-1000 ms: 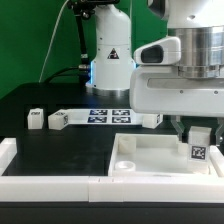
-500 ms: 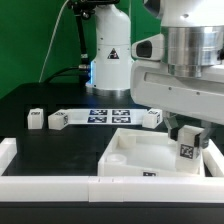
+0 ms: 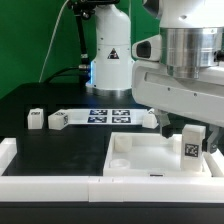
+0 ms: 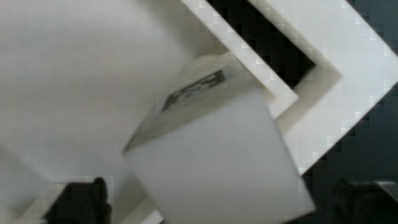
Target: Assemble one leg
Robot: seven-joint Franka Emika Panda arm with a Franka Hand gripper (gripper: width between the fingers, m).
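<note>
Currently my gripper [image 3: 189,135] is open around the leg [image 3: 190,148], upright over the tabletop's [image 3: 140,158] corner at the exterior view's right. Since a moment ago that part has squared up (previously skewed), so seating appears underway.

Matt white plastic leg [image 3: 192,146]; smooth black table [image 3: 60,150].
</note>
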